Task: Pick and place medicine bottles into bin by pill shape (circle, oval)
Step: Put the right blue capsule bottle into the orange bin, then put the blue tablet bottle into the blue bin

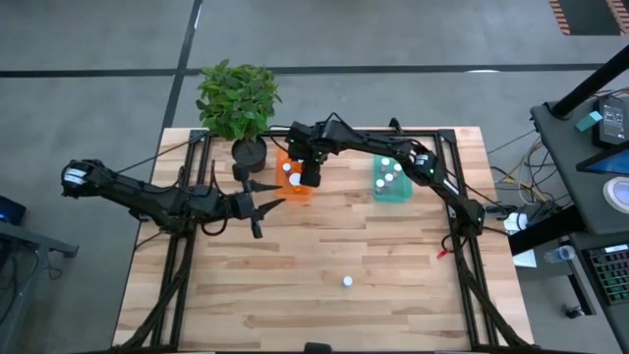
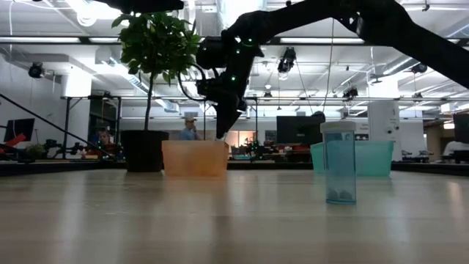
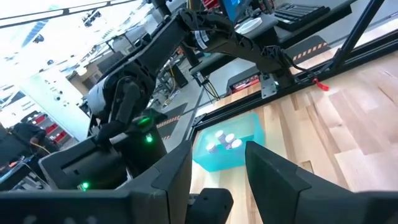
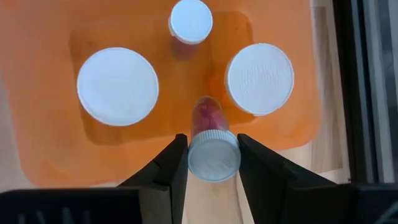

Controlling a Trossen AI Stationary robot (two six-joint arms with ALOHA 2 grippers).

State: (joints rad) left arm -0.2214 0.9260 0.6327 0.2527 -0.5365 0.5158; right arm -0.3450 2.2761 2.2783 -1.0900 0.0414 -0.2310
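— Big picture first: the light wooden slatted table [image 1: 393, 256] has the two dark arms over it, and it's the right arm doing the work. It reaches across to the translucent orange rectangular plastic tub [image 1: 293, 183] at the far side, beside the black pot with the leafy green plant [image 1: 239, 103].

— And the left one?

— The left gripper [image 1: 265, 205] waits just left of the orange tub, fingers spread apart and holding nothing.

— What's the right gripper [image 4: 213, 163] got?

— A small bottle with a round white cap and a pinkish body [image 4: 210, 142], pinched between its two fingers. From the wrist camera the bottle's long axis points straight down into the tub, cap towards the camera.

— So the drop is lined up?

— I'd say so. The bottle hangs directly above the orange floor, in the gap between three bottles already standing there: two large white-capped ones [image 4: 117, 85] either side and a small one [image 4: 190, 20] beyond. The open spot lies straight below, so I'd judge letting go is what's left.

— Anything else out there?

— The translucent teal-green rectangular tub [image 1: 391, 181] sits well to the right with a few white caps inside. One lone teal-tinted bottle with a white cap [image 2: 340, 162] stands upright near the table's front, well apart from both tubs.
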